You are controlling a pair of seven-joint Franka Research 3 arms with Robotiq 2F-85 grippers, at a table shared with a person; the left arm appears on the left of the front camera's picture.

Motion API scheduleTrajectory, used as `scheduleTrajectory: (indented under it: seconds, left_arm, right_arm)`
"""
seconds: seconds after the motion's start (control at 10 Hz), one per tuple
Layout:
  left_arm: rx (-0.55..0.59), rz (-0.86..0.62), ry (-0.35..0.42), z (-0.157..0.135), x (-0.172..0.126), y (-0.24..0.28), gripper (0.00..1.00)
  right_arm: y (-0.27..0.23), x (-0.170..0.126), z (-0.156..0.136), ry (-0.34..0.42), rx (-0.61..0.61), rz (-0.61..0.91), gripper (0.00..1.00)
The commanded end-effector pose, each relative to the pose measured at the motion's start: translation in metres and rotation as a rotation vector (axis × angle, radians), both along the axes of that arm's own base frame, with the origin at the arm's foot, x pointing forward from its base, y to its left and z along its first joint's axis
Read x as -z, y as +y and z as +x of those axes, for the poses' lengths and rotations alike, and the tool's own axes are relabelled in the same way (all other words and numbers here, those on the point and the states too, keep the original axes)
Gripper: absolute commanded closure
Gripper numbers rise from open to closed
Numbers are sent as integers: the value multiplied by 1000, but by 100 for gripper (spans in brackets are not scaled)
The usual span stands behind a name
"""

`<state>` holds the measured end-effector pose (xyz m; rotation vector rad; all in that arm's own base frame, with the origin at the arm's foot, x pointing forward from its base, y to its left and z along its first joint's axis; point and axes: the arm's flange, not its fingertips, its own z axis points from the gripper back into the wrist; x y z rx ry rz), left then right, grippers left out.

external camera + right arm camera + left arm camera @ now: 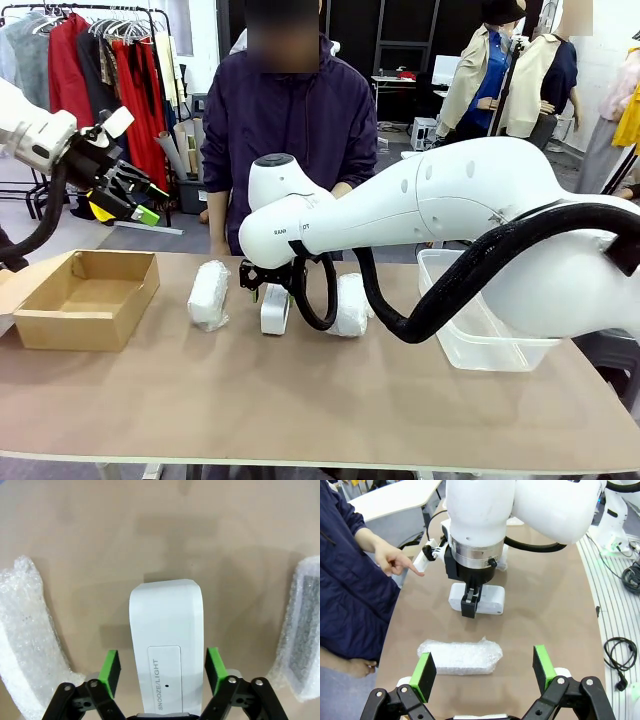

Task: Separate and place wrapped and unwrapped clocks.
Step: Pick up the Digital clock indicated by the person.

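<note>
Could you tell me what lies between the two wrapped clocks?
The unwrapped clock lies there, with the right gripper straddling it, as the right wrist view shows.

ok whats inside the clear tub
The visible part of the clear tub holds nothing that can be made out. The right arm and its black cable cover the rest, so that part cannot be checked.

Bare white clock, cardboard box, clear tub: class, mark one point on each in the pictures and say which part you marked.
Bare white clock (167, 625): right wrist view, top face above the snooze panel.
Cardboard box (62, 326): front view, near outer wall.
Clear tub (495, 352): front view, near wall.
</note>
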<state>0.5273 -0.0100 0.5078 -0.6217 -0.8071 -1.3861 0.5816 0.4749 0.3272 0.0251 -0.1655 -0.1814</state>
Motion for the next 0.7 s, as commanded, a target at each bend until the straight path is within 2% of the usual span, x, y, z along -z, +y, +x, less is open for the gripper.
scheduleTrajectory:
  seconds: [0.0, 0.2, 0.3, 0.6]
  left_arm:
    - [-2, -7, 0, -2, -2, 0, 0]
    - [-2, -7, 0, -2, -2, 0, 0]
    - [-2, -7, 0, -2, -2, 0, 0]
    - [-2, -7, 0, -2, -2, 0, 0]
  right_arm:
    - [-2, -6, -2, -17, -24, 2, 55]
    - [-6, -11, -5, -17, -33, 9, 92]
    - [-8, -12, -8, -19, -36, 9, 100]
    - [-19, -38, -23, -52, -52, -5, 100]
